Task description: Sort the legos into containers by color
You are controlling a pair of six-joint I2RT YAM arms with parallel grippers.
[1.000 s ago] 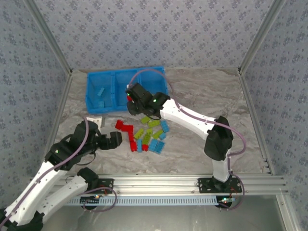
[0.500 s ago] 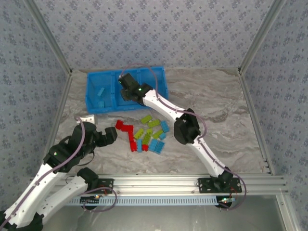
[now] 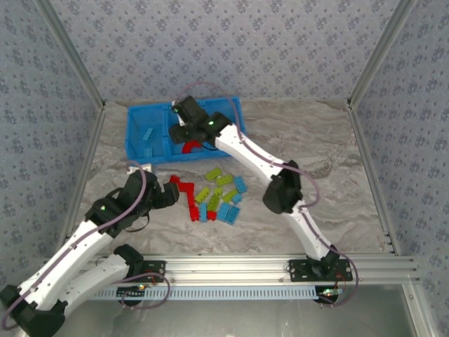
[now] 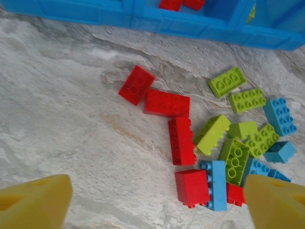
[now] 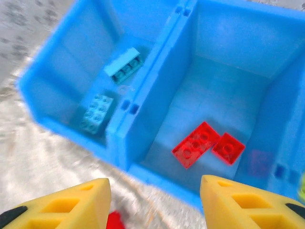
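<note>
Marbled table (image 3: 337,161), patterned walls (image 3: 231,42). Spreads left gripper (image 4: 152,205) wide, empty, over loose legos (image 4: 181,140); holds right gripper (image 5: 157,200) parted, apparently empty, above compartment (image 5: 224,95) with two red bricks (image 5: 195,143).

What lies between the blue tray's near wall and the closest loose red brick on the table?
Nothing but bare marble tabletop, seen in the left wrist view between the tray and the red brick.

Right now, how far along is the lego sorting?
Done: two light blue bricks in the left compartment, two red bricks in the middle. In hand: nothing; right pincer open over the tray, left pincer open above the loose pile. Left: that pile, all three colors.
</note>
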